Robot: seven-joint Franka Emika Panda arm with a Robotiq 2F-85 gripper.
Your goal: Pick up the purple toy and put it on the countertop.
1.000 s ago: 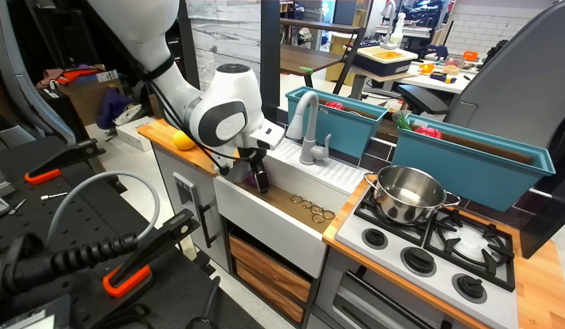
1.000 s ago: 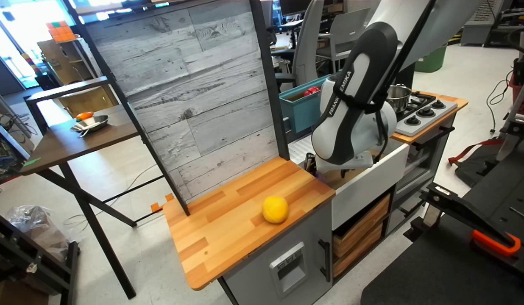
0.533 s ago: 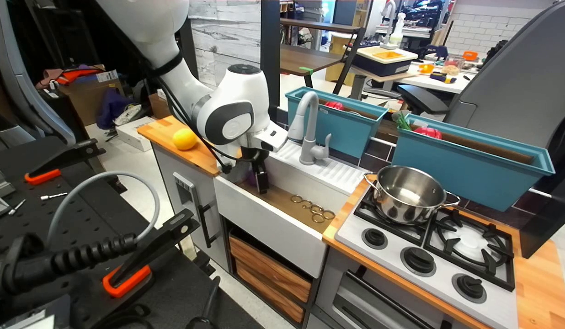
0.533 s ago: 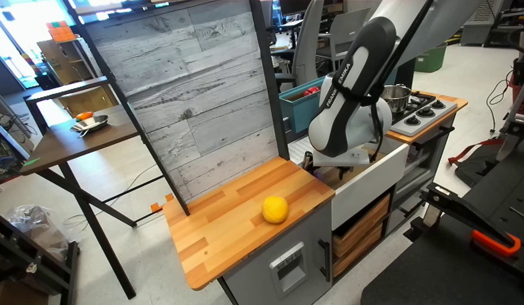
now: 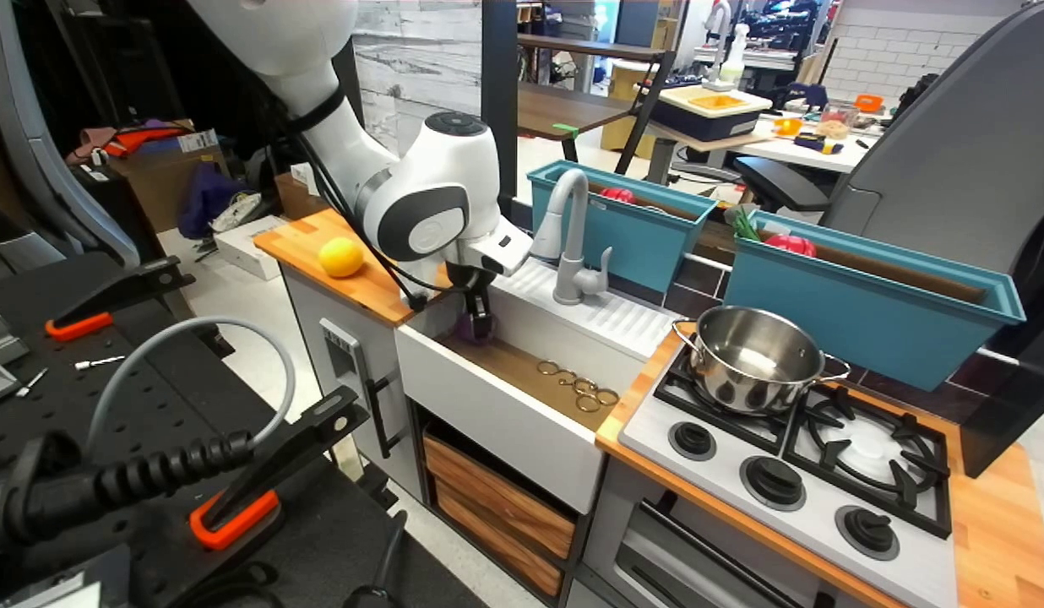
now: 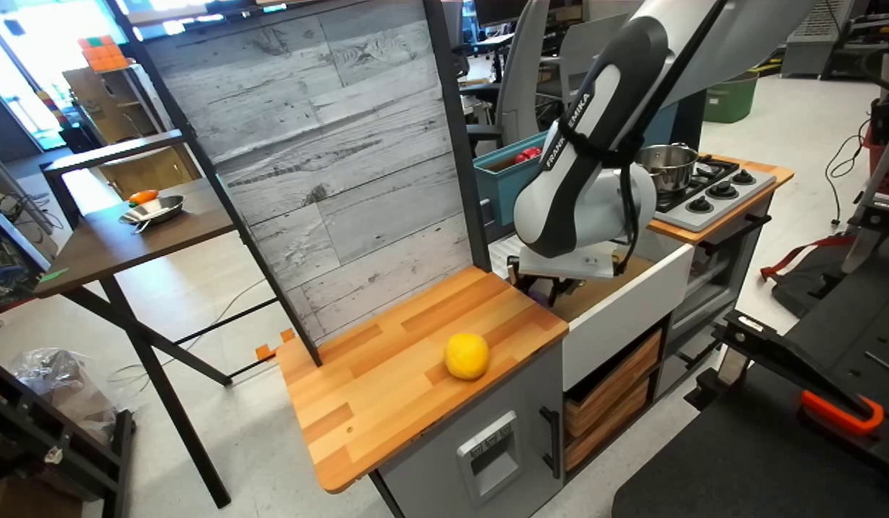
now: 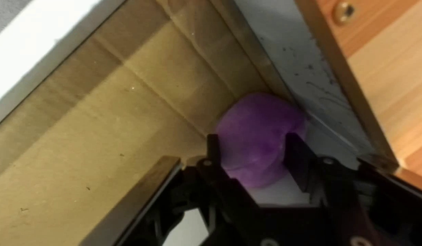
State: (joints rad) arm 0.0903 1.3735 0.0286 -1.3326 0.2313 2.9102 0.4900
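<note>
The purple toy (image 7: 255,123), a soft-looking rounded lump, sits in the sink's corner, by the wall beside the wooden countertop (image 6: 387,403). My gripper (image 7: 252,140) has a dark finger on each side of it, and both pads are still closing on the toy in the wrist view. In an exterior view the fingers partly cover the toy (image 5: 468,331) low in the sink. Another exterior view gives only a sliver of the purple toy (image 6: 538,293) between the fingers, behind the countertop's edge. The wrist picture is dark and a little blurred.
A yellow-orange ball (image 6: 467,356) rests on the countertop. Several metal rings (image 5: 585,388) lie farther along the sink floor. A grey faucet (image 5: 573,236) rises behind the sink, whose white front wall (image 5: 497,414) stands high. A steel pot (image 5: 754,363) sits on the stovetop.
The fingers have come closer together, from wide apart to around the purple toy. The arm has shifted slightly within the sink, more of the toy showing beside the fingers. The ball has stayed put.
</note>
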